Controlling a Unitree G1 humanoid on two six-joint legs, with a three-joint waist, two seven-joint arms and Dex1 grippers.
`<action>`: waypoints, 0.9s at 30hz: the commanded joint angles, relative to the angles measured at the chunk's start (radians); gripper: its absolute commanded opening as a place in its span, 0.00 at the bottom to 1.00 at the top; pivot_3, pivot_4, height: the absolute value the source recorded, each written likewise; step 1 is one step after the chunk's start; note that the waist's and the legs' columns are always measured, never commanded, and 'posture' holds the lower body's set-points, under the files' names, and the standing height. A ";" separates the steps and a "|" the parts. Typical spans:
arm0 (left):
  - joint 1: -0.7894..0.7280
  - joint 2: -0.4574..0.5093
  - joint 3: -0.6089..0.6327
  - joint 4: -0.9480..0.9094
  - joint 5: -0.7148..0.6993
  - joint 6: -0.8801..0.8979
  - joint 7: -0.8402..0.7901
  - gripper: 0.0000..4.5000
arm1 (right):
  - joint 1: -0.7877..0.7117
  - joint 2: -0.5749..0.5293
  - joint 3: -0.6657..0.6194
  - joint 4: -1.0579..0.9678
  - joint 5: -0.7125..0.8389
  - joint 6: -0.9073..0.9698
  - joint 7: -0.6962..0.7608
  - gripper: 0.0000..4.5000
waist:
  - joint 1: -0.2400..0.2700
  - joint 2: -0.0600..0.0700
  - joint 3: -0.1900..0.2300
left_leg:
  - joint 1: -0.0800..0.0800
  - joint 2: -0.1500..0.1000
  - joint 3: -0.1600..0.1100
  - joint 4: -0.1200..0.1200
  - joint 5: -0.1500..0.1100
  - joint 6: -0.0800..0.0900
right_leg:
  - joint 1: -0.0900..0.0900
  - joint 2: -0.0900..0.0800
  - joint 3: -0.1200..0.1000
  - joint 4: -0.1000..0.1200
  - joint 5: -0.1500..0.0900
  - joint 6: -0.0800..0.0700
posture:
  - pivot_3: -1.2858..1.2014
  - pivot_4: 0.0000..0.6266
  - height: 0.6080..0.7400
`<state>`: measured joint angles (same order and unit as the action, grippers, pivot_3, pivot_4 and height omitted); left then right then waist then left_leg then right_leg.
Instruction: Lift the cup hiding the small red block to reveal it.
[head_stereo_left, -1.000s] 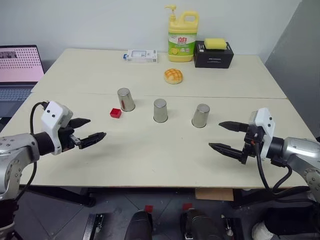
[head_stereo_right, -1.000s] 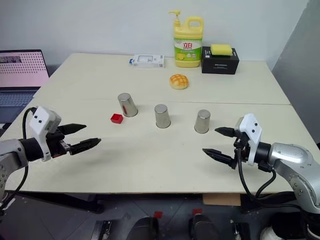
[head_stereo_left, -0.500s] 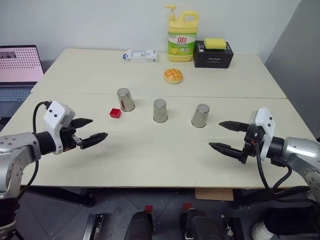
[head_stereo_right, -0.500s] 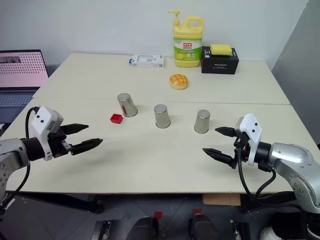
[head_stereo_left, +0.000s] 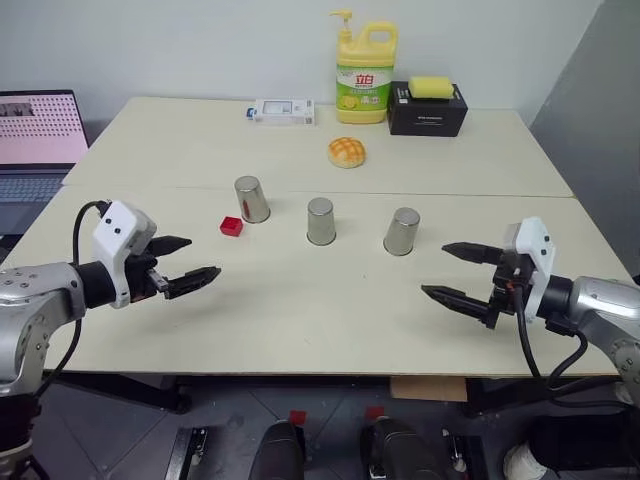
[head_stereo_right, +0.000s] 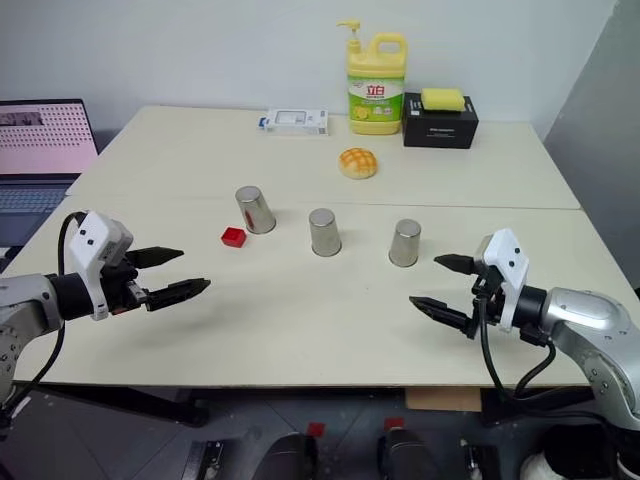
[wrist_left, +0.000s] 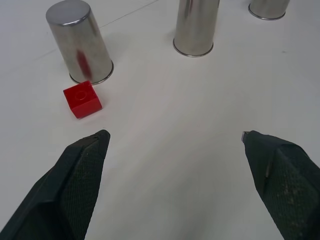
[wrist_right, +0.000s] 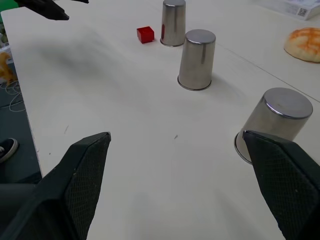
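Note:
Three upside-down steel cups stand in a row on the table: left cup, middle cup, right cup. The small red block lies uncovered on the table, close beside the left cup on its near-left side; it also shows in the left wrist view. My left gripper hovers open over the near left of the table, short of the block, holding nothing. My right gripper hovers open at the near right, short of the right cup, also empty.
At the back of the table stand a yellow dish-soap bottle, a black box with a yellow sponge on it, a white packet and a bun. A laptop sits off the table's left edge.

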<state>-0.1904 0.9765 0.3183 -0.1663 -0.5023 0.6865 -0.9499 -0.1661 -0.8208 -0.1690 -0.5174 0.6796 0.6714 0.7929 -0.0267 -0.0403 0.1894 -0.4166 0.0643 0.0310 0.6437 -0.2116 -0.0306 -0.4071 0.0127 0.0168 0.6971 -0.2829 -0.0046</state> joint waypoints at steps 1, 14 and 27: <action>-0.023 0.014 -0.006 -0.029 -0.001 -0.011 -0.004 1.00 | 0.010 -0.012 -0.035 -0.033 0.003 -0.019 0.012 1.00 | 0.000 0.000 0.000 | 0.000 0.000 0.000 0.000 0.000 0.000 | 0.000 0.000 0.000 0.000 0.000 0.000 | 0.52 0.24 1.00; -0.049 0.018 -0.030 -0.010 0.007 -0.016 -0.006 1.00 | 0.018 -0.014 -0.043 -0.043 0.005 -0.015 0.012 1.00 | 0.000 0.000 0.000 | 0.000 0.000 0.000 0.000 0.000 0.000 | 0.000 0.000 0.000 0.000 0.000 0.000 | 0.52 0.24 1.00; -0.044 0.019 -0.028 -0.011 0.012 -0.016 -0.010 1.00 | 0.023 -0.009 -0.034 -0.046 0.002 -0.018 0.011 1.00 | 0.000 0.000 0.000 | 0.000 0.000 0.000 0.000 0.000 0.000 | 0.000 0.000 0.000 0.000 0.000 0.000 | 0.52 0.24 1.00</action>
<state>-0.2231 0.9773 0.2766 -0.1603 -0.4912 0.6864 -0.9533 -0.1391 -0.8228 -0.1768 -0.5353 0.6802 0.6679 0.8046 -0.0267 -0.0403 0.1895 -0.4167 0.0643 0.0311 0.6437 -0.2116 -0.0306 -0.4072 0.0128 0.0168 0.6971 -0.2829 -0.0046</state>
